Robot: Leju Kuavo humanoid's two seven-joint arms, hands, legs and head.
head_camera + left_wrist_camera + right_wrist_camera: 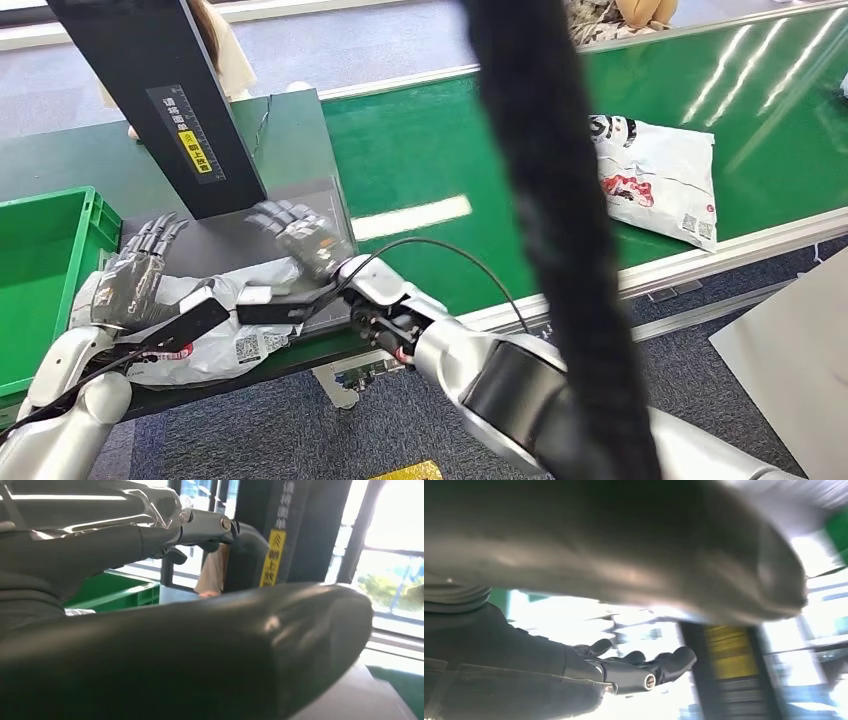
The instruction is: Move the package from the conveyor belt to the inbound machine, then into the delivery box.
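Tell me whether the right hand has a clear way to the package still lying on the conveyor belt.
Probably yes: the right hand hovers open over the machine, and bare green belt lies between it and the package.

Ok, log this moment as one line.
stage: package on machine plate | left hand: resting on package | right hand: open above plate | box: left

Grey carpet floor (pixel 280 430); bright windows (pixel 395 555) behind; a person (pixel 225 50) sits beyond the table
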